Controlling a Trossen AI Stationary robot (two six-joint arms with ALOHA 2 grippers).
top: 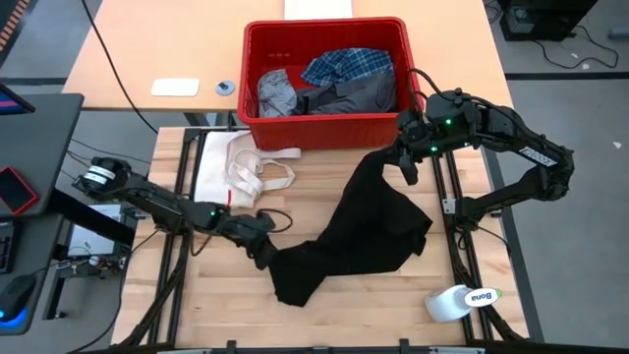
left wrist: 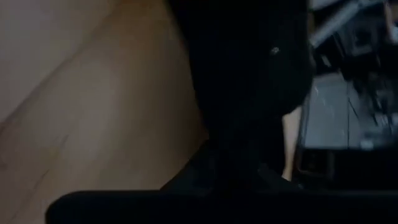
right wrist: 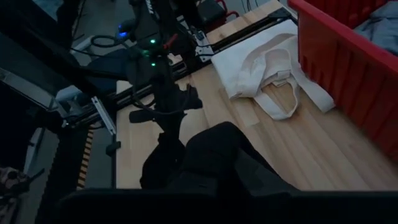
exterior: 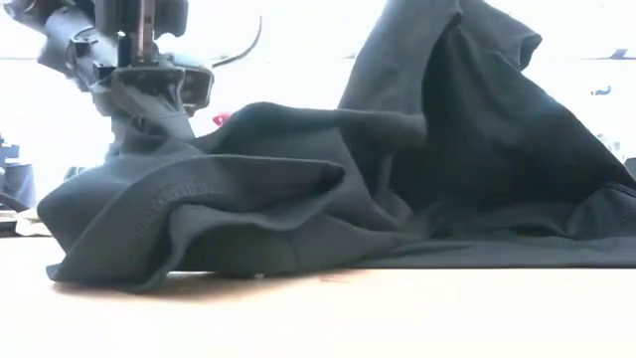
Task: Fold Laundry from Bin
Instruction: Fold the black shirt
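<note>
On table | black garment point(top: 359, 231) crumpled (one end lifted) | both ends pinched

A pale wooden desk point(top: 157, 49) is seen across the top of the high view, with grey floor point(top: 580, 98) at the right. A dark table point(top: 29, 147) with a red phone point(top: 12, 189) is seen at the left edge. Cables point(top: 580, 44) are trailed at the upper right. Bright, washed-out light fills the low view's background.

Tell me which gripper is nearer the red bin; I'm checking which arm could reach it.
Right. The right gripper hangs just off the red bin's front right corner, holding the black garment. The left gripper is mid-table, well away from it.
</note>
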